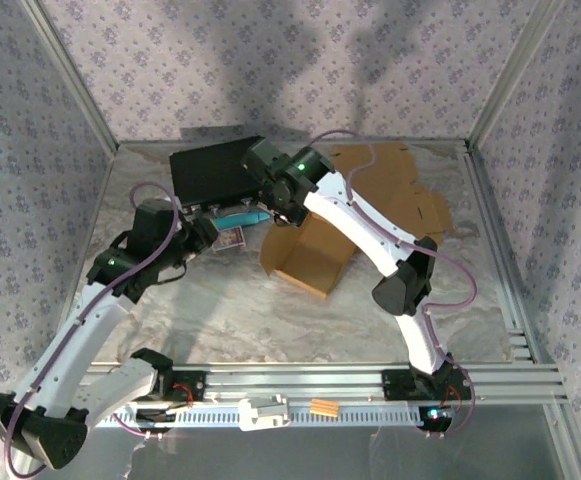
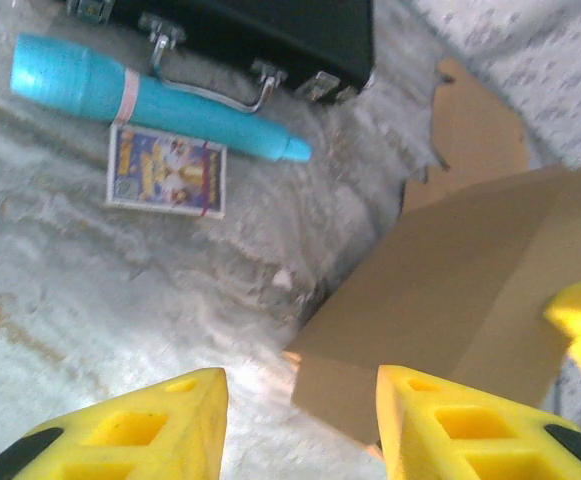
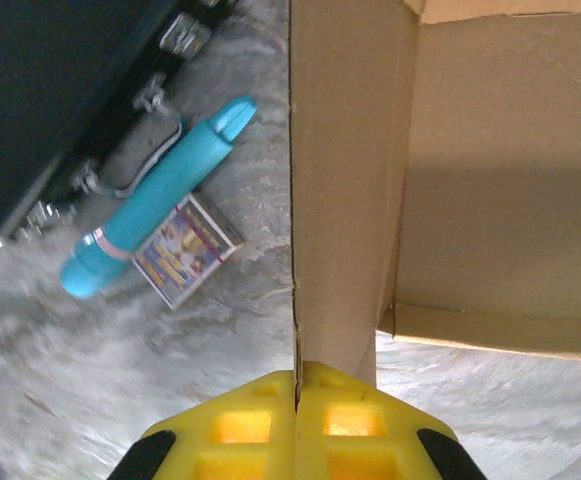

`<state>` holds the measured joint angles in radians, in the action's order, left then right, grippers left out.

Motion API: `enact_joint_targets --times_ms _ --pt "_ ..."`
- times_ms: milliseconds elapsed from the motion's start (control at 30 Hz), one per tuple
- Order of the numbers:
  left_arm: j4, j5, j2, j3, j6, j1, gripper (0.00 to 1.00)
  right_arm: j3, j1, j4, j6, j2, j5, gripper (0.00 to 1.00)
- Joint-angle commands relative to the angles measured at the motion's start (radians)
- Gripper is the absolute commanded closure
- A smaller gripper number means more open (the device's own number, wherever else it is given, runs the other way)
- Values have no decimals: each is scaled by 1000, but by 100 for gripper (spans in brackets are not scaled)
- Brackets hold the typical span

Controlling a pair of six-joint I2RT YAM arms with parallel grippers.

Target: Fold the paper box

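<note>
Two pincers are at the paper box (image 1: 315, 258), which sits partly formed near the middle of the bench (image 1: 220, 310), its hollow facing up and one wall raised. The right pincer (image 3: 297, 385) is pressed together on the thin edge of that upright wall, with the cardboard caught in the seam between its yellow fingers. The left pincer (image 2: 302, 392) has its fingers apart and grips nothing. The box's near corner lies just beyond the gap, and I cannot tell whether either finger touches it. Further back, a turquoise cylinder (image 2: 150, 100) lies along the handle of a black case (image 2: 260, 30), with a small picture card (image 2: 167, 172) just beside it. A flat cardboard sheet (image 1: 400, 185) lies at the back right.
</note>
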<state>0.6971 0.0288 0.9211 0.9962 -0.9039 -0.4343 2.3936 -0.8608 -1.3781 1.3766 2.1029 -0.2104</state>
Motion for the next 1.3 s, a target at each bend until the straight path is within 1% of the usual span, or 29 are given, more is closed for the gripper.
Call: enact_joint_targets --times_ms 0,67,167,300,400,500,667,767,867,933,1000,1133,1267 --pt "90 55 -37 -18 82 -9 57 110 -20 -129 325 51 -86 100" --pt "105 81 -41 -27 112 -9 57 138 -20 -163 417 79 -49 100" --pt "88 122 -53 -59 155 -10 58 141 -20 -180 531 82 -54 100" --pt "20 145 -71 -115 229 -11 59 134 5 -176 565 73 -52 100" --pt "-41 124 -77 -149 290 -14 59 115 34 -165 563 71 -5 100" --pt "-106 111 -72 -179 327 -14 59 102 58 -152 543 70 11 100" --pt "-215 131 -29 -215 373 -18 58 57 89 -119 486 62 44 100" --pt "-333 165 -1 -258 447 -23 57 2 109 -98 474 47 84 100" --pt "-434 220 37 -279 573 -37 56 -17 122 -90 459 38 93 100" --pt "-463 263 80 -276 646 -45 55 -17 129 -90 452 37 98 100" --pt "-472 276 123 -264 685 -60 55 -17 134 -90 446 37 110 100" --pt "-521 265 188 -252 707 -86 54 -18 142 -93 438 31 125 100" --pt "-526 210 250 -219 743 -120 53 -26 142 -95 438 17 128 100"
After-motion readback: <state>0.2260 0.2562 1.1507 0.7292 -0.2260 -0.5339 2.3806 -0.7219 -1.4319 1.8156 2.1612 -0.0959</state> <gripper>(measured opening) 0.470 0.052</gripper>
